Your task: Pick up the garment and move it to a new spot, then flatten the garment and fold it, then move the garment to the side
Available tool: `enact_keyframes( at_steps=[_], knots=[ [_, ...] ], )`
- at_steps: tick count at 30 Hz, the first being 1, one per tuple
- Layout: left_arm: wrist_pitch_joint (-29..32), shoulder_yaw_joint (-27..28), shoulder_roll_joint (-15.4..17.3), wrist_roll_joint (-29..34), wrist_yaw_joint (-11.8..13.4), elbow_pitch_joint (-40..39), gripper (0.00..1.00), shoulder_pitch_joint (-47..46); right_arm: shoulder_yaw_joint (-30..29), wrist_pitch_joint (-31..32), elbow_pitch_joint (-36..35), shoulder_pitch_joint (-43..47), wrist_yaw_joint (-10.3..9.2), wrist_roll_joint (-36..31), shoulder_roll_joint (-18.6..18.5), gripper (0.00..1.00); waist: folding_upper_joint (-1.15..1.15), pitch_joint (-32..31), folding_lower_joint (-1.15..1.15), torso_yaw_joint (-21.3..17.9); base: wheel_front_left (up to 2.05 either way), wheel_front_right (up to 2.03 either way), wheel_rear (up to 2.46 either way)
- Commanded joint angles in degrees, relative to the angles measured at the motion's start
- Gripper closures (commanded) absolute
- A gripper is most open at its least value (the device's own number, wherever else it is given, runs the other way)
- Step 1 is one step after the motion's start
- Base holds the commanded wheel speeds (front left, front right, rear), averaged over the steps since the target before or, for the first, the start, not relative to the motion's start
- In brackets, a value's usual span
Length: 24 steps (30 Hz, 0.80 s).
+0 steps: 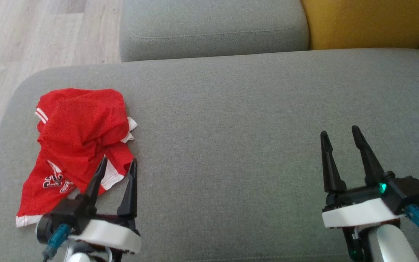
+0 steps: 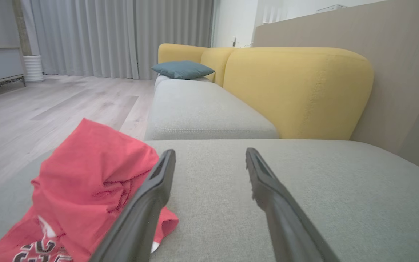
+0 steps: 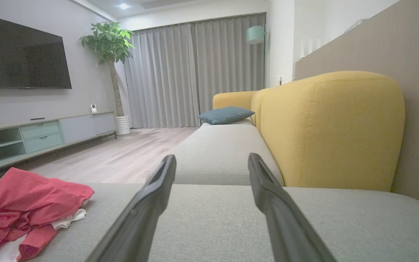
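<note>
The red jersey [image 1: 78, 138], with white trim and dark lettering, lies crumpled in a heap on the left part of the grey sofa seat [image 1: 231, 127], close to its left edge. The left gripper [image 1: 119, 160] hovers at the heap's near right corner, its fingers spread wide with nothing between them; one finger overlaps the hem, though I cannot tell whether it touches the cloth. The right gripper [image 1: 339, 131] is well apart on the right, over bare cushion, equally spread and empty.

The pick-up looks like the step in hand. To do it well, I would have the left gripper come down on a raised fold instead of the flat hem, so both fingers catch fabric and not upholstery. It should lift high enough for the bunched layers to hang free before carrying them toward the open middle of the seat.

That seat is broad, soft and woven, so cloth may drag on it. Behind it are a yellow backrest [image 1: 369, 22], a teal cushion [image 3: 226, 114], pale wood floor [image 1: 31, 32], grey curtains [image 3: 180, 72], a potted plant [image 3: 109, 40] and a wall television [image 3: 20, 54].
</note>
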Motion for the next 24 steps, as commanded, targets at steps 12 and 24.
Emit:
enact_keyframes(
  at_steps=[12,24],
  knots=[
    [-1.84,9.04,-4.73,-0.30,-6.24,2.76,0.00,-0.38,2.98,-1.90,4.42,-0.54,-0.04,13.86,-0.43,0.00,0.00,-0.37,0.00,-0.09,0.00,0.00,0.00],
    [-1.84,9.84,-5.21,-2.00,-7.81,4.26,0.00,-0.71,2.94,-1.90,6.60,-1.47,-0.04,16.53,-0.43,0.00,0.00,-0.46,0.00,-0.04,0.00,0.00,0.00]
  ],
)
